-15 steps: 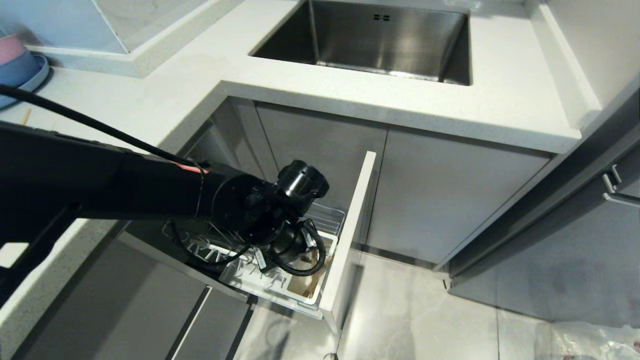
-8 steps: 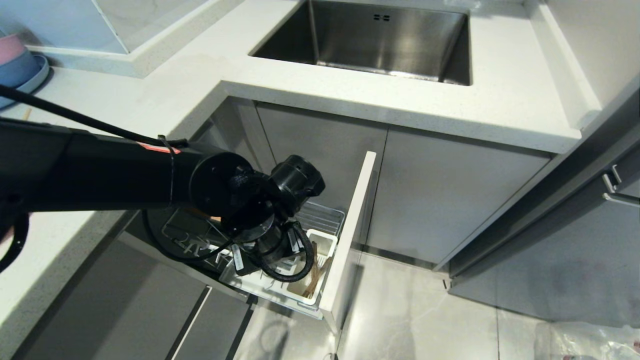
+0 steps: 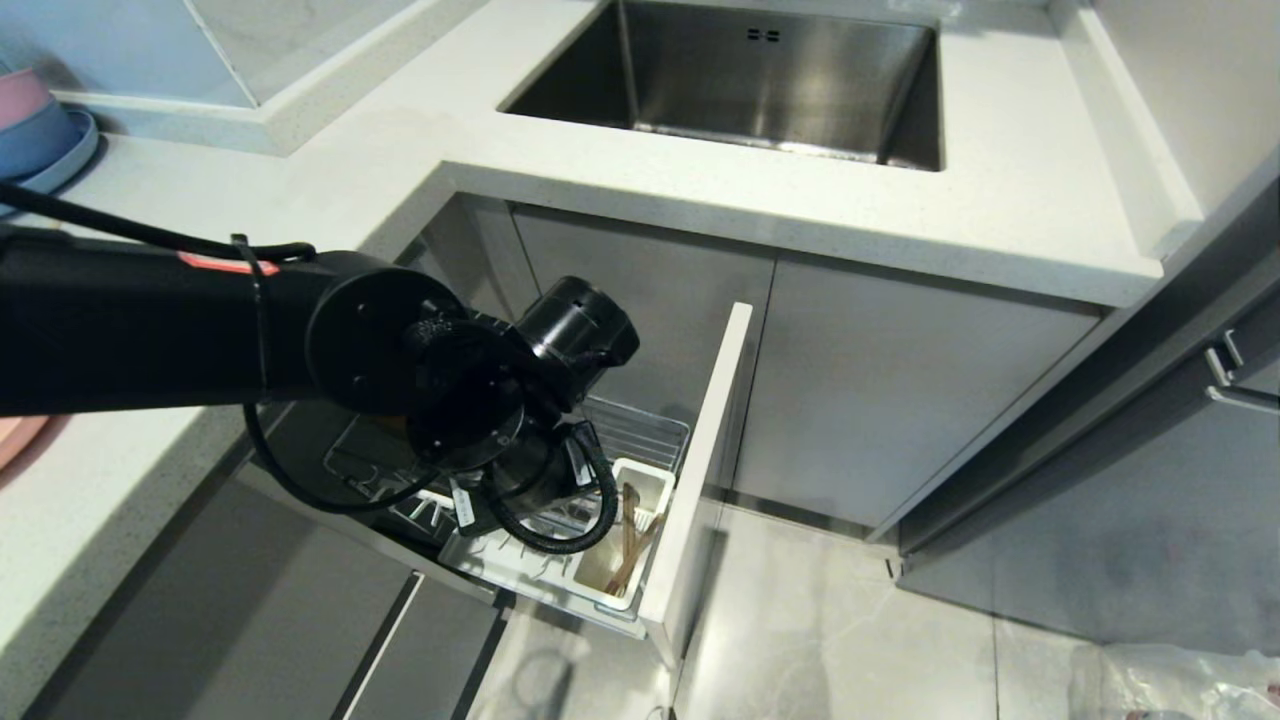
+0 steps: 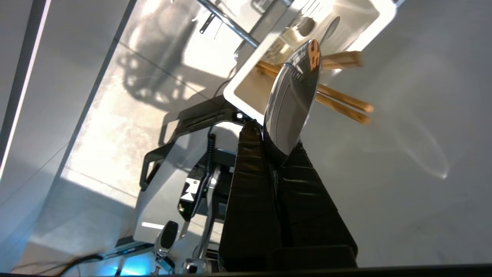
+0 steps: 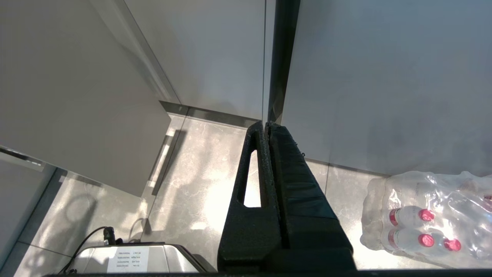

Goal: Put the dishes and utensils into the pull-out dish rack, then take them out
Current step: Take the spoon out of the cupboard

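Note:
The pull-out dish rack (image 3: 640,432) stands open under the counter, with its pale front panel (image 3: 705,450) toward the floor. Light wooden chopsticks (image 3: 630,545) lean in its white utensil cup (image 3: 650,478). My left arm reaches over the rack and hides its gripper in the head view. In the left wrist view the left gripper (image 4: 276,139) is shut on the metal spoon (image 4: 294,96), whose shiny bowl juts past the fingertips in front of the cup (image 4: 238,82) and chopsticks (image 4: 346,104). A salmon-pink plate edge (image 3: 15,440) shows on the counter at far left. My right gripper (image 5: 266,125) hangs shut over the floor.
The steel sink (image 3: 760,80) is set in the counter above the rack. Stacked pink and blue bowls (image 3: 30,125) sit at the counter's far left. A wrapped pack of water bottles (image 5: 430,219) lies on the floor at right. My own base (image 4: 173,192) is below the left gripper.
My left arm has risen and drawn back to the left over the rack. The cup and chopsticks, half covered before, now show. The gripper stays shut.

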Controlling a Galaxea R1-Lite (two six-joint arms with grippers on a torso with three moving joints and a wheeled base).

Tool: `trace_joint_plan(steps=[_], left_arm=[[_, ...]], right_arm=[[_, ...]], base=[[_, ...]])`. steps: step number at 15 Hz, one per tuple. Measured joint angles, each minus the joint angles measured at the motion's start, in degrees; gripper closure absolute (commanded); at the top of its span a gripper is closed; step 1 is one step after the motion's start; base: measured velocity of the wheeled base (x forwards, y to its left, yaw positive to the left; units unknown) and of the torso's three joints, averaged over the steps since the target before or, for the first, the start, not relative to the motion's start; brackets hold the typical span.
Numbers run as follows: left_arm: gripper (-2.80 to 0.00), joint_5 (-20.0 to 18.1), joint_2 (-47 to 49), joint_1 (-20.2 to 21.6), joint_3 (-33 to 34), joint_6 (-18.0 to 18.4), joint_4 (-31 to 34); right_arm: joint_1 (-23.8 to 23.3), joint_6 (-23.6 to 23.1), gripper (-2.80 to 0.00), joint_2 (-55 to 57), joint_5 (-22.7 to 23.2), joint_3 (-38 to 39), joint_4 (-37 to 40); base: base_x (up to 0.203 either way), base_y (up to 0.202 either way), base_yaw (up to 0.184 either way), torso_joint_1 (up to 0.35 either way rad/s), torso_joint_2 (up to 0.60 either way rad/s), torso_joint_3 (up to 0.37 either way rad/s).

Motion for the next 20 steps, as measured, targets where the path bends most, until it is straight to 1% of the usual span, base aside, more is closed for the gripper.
trace_joint_plan(steps=[2,7,11,13,14,16,20], left_arm=[[0.00,0.94,-1.21,-0.05,-0.89,-0.01,2.74],[0.00,2.79,-3.92,-0.13,-1.62,0.10,3.37],[0.00,6.25,-6.84,-0.16,-1.73,0.33,3.46],[0.00,7.84,-9.12,-0.92,-1.73,0.33,3.53],[0.00,9.36,-10.68,-1.47,-1.73,0.30,3.88],[0.00,12.05,-14.28,-2.74,-1.79,0.30,5.42],[0.00,14.31,-22.48,-4.33,-3.78,0.56,8.71]], right_arm=[[0.00,-0.02,0.00,0.00,0.00,0.00,0.01],[-0.02,0.00,0.00,0.00,0.00,0.00,-0.01],[0.00,0.00,0.00,0.00,0.00,0.00,0.01],[0.00,0.00,0.00,0.00,0.00,0.00,-0.01],[0.00,-0.02,0.00,0.00,0.00,0.00,0.01],[0.00,-0.02,0.00,0.00,0.00,0.00,0.01],[-0.02,0.00,0.00,0.00,0.00,0.00,0.01]], base=[[0.000,0.000,0.000,0.000,0.00,0.000],[0.000,0.000,0.000,0.000,0.00,0.000],[0.000,0.000,0.000,0.000,0.00,0.000],[0.000,0.000,0.000,0.000,0.00,0.000],[0.000,0.000,0.000,0.000,0.00,0.000],[0.000,0.000,0.000,0.000,0.00,0.000],[0.000,0.000,0.000,0.000,0.00,0.000]])
